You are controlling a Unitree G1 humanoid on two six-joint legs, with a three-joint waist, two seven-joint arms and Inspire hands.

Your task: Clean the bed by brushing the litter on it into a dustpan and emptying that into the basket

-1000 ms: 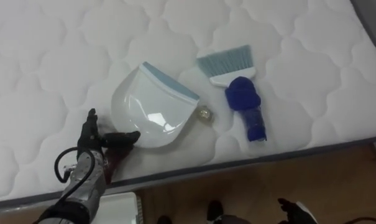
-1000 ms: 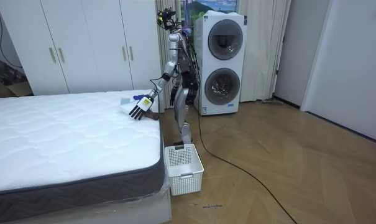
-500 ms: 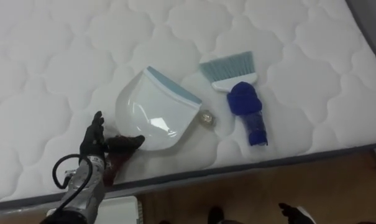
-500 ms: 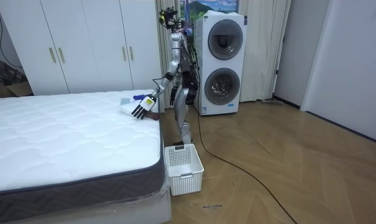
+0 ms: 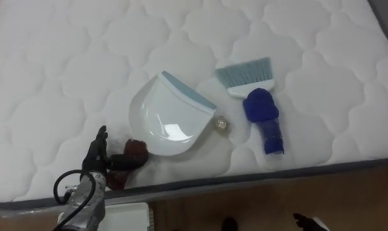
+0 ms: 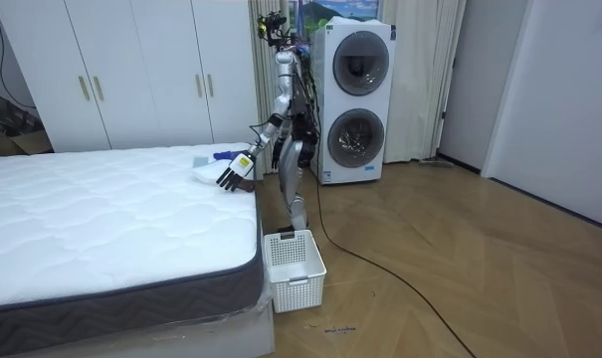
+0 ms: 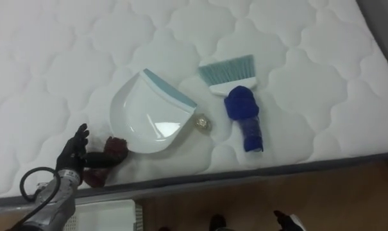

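Note:
A white dustpan [image 5: 171, 115] with a pale blue lip lies on the quilted mattress [image 5: 65, 58] near its edge. To its right lies a blue hand brush [image 5: 260, 110], its pale bristles pointing away from me. Between them sits a small shiny scrap [image 5: 221, 124]. A dark red thing [image 5: 134, 149] lies against the pan's rear. My left hand [image 5: 94, 156] hovers just left of it, open, fingers straight and thumb stretched towards the red thing. Low over the floor, my right hand [image 5: 307, 222] barely shows.
Along the bottom runs the grey mattress edge [image 5: 258, 173], with wooden floor below. A white slatted basket [image 6: 293, 268] stands on the floor by the bed, beside my feet. Stacked washing machines [image 6: 358, 99] stand behind me and wardrobes [image 6: 131, 70] line the wall.
My left hand has drawn back slightly from the dustpan's rim towards the bed edge, so more of the dark red thing now shows beside the pan. The eye view has shifted a little.

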